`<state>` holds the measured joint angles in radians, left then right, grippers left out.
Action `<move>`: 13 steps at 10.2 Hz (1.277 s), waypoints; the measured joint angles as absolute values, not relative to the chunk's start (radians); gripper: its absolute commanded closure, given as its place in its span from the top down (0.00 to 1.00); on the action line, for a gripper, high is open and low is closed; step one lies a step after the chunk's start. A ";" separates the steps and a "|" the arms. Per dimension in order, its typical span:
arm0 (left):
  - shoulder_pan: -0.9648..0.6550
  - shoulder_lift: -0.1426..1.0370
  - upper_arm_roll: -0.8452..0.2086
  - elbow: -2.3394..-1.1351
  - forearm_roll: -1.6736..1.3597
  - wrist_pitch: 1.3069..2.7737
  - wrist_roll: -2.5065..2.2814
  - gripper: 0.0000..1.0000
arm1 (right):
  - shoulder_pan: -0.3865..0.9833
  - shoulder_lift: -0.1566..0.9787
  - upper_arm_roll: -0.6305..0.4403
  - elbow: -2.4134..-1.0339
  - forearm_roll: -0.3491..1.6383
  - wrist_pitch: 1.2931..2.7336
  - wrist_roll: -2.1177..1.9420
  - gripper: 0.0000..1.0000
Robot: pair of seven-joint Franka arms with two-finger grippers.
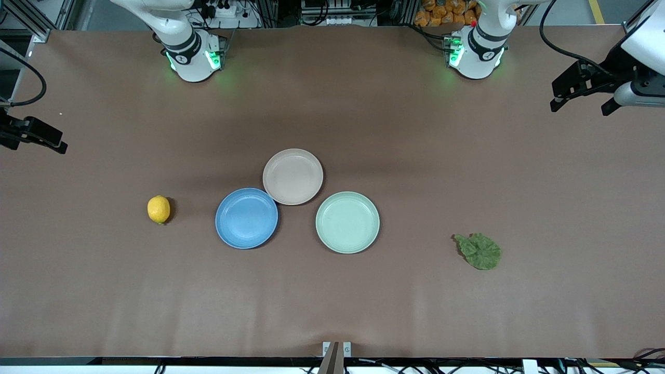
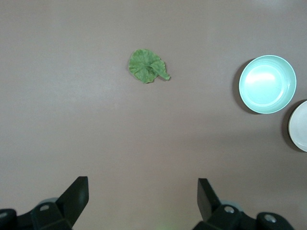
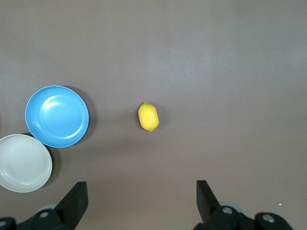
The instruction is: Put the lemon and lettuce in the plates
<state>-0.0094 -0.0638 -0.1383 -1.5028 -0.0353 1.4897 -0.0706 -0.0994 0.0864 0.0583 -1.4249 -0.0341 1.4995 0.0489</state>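
Note:
The yellow lemon [image 1: 158,209] [image 3: 148,116] lies on the brown table toward the right arm's end, beside the blue plate [image 1: 246,218] [image 3: 57,116]. The beige-pink plate [image 1: 292,176] [image 3: 24,163] [image 2: 300,125] touches the blue one and sits farther from the front camera. Both plates hold nothing. The crinkled green lettuce [image 1: 479,251] [image 2: 147,66] lies flat toward the left arm's end. My left gripper [image 1: 581,106] [image 2: 143,191] hangs open and high over the left arm's end of the table. My right gripper [image 1: 39,136] [image 3: 142,191] hangs open over the right arm's end. Neither holds anything.
A pale mint-green plate [image 1: 347,222] [image 2: 267,84] rests between the blue plate and the lettuce, with nothing in it. Both arm bases [image 1: 192,54] [image 1: 475,52] stand along the table's edge farthest from the front camera.

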 measured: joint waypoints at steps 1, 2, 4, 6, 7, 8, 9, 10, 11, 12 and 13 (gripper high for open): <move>-0.009 -0.064 -0.138 -1.504 -0.035 1.490 -0.071 1.00 | -0.099 0.086 0.058 -1.425 -0.034 1.499 0.049 1.00; -0.009 -0.064 -0.138 -1.505 -0.035 1.490 -0.071 1.00 | -0.099 0.086 0.058 -1.425 -0.034 1.499 0.049 1.00; -0.008 -0.063 -0.138 -1.507 -0.035 1.490 -0.071 1.00 | -0.099 0.087 0.058 -1.425 -0.034 1.498 0.049 1.00; -0.008 -0.057 -0.138 -1.508 -0.035 1.493 -0.071 1.00 | -0.100 0.087 0.056 -1.425 -0.034 1.498 0.050 1.00; -0.008 -0.048 -0.138 -1.508 -0.035 1.503 -0.071 1.00 | -0.100 0.087 0.055 -1.425 -0.034 1.500 0.050 1.00; -0.008 -0.037 -0.138 -1.508 -0.035 1.522 -0.071 1.00 | -0.100 0.087 0.055 -1.425 -0.034 1.500 0.050 1.00; -0.008 -0.024 -0.138 -1.509 -0.035 1.543 -0.071 1.00 | -0.100 0.087 0.055 -1.425 -0.034 1.501 0.050 1.00; -0.008 -0.012 -0.139 -1.509 -0.035 1.560 -0.071 1.00 | -0.100 0.087 0.056 -1.425 -0.034 1.501 0.050 1.00; -0.008 -0.002 -0.140 -1.509 -0.035 1.578 -0.071 1.00 | -0.100 0.087 0.057 -1.425 -0.034 1.501 0.050 1.00; -0.011 0.011 -0.143 -1.510 -0.035 1.606 -0.071 1.00 | -0.100 0.089 0.057 -1.425 -0.034 1.501 0.050 1.00; -0.014 0.025 -0.147 -1.510 -0.035 1.632 -0.071 1.00 | -0.100 0.092 0.058 -1.425 -0.034 1.500 0.050 1.00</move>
<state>-0.0135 0.0248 -0.1469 -1.5099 -0.0353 1.6321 -0.0706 -0.1003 0.0918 0.0584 -1.4253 -0.0337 1.5005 0.0500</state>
